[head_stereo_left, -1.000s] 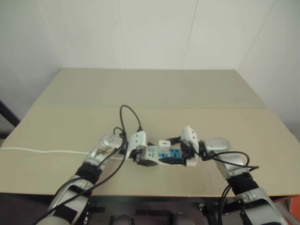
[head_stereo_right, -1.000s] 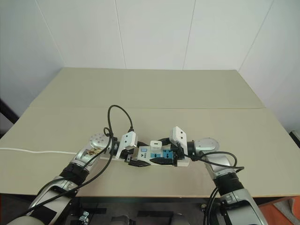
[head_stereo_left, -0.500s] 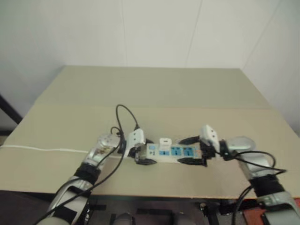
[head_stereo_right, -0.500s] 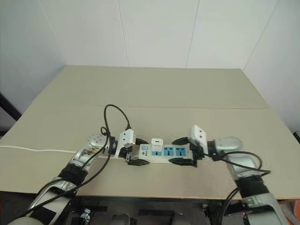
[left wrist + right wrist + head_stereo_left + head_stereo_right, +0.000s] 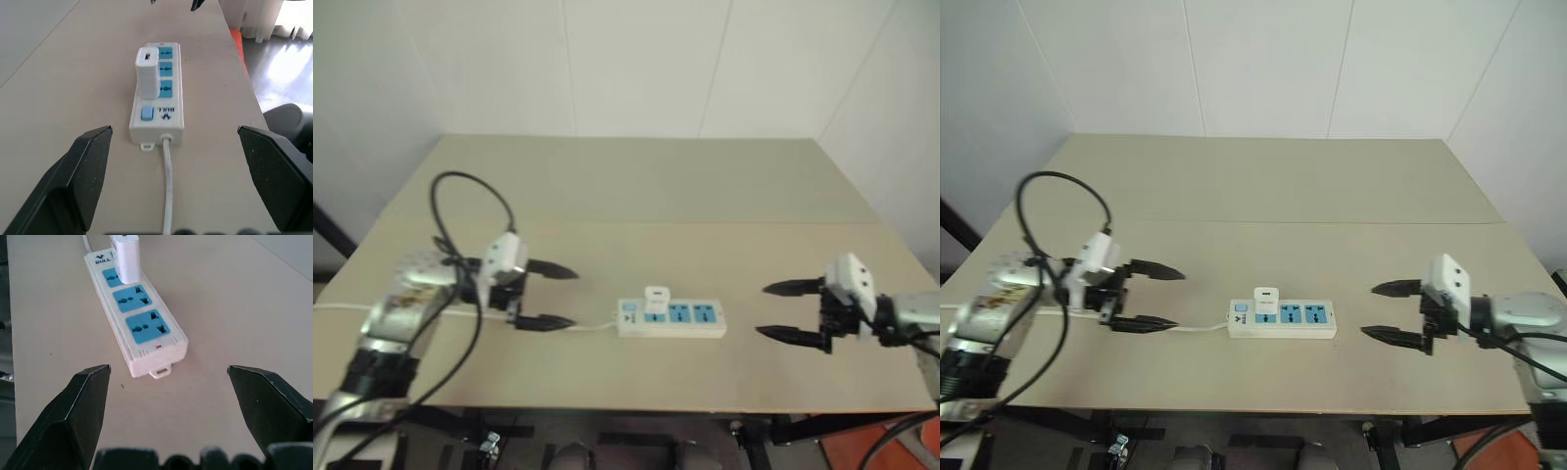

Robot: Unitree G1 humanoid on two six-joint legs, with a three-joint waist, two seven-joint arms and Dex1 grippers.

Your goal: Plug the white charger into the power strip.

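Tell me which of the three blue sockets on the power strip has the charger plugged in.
The socket nearest the cord end, next to the blue switch: the white charger stands in it. The other two sockets of the power strip are free.

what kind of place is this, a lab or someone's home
Probably a lab or test room, not a home: a bare tan table against plain white wall panels, with just a power strip and a charger plugged into it.
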